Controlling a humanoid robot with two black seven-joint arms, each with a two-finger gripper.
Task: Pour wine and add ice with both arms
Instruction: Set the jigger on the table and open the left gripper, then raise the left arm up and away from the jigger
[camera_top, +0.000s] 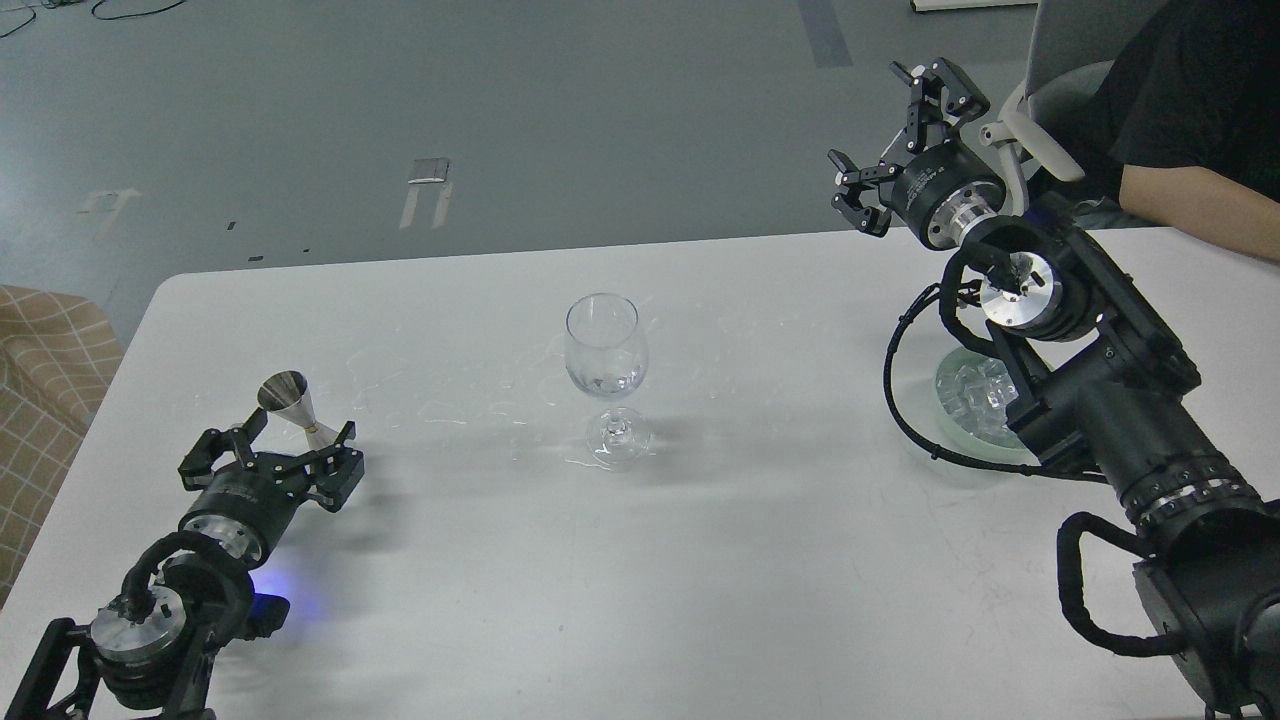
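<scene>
2 black arms enter the head view, 1 from each lower corner. The left gripper (283, 440) sits low over the white table (760, 560) with its 2 fingers spread wide. A small metal jigger (293, 402) stands between the fingers; whether either finger touches it cannot be told. A blue glow shows on the table beside the left arm's wrist.

The right gripper (900, 140) is raised above the far table edge, fingers spread wide and holding nothing. Directly below and behind it, under the right arm's elbow, lies a pale green round dish (965, 395) holding the ice (975, 390), a cluster of colourless cubes partly hidden by the arm and its looping cable.

Between the 2 grippers, well apart from both, stands an upright wine glass (606, 375) near the table centre. Its bowl appears clear, with a few faint glints low inside; the contents cannot be identified. Water droplets and smears mark the table around its foot and toward the left gripper.

Beyond the right gripper, a seated person (1190, 130) in a black shirt rests a forearm on the far right table corner, with a grey chair (1040, 120) behind the gripper. A grey floor (500, 110) with tape marks lies past the table, and a checked beige seat (45, 400) stands left of the left gripper.
</scene>
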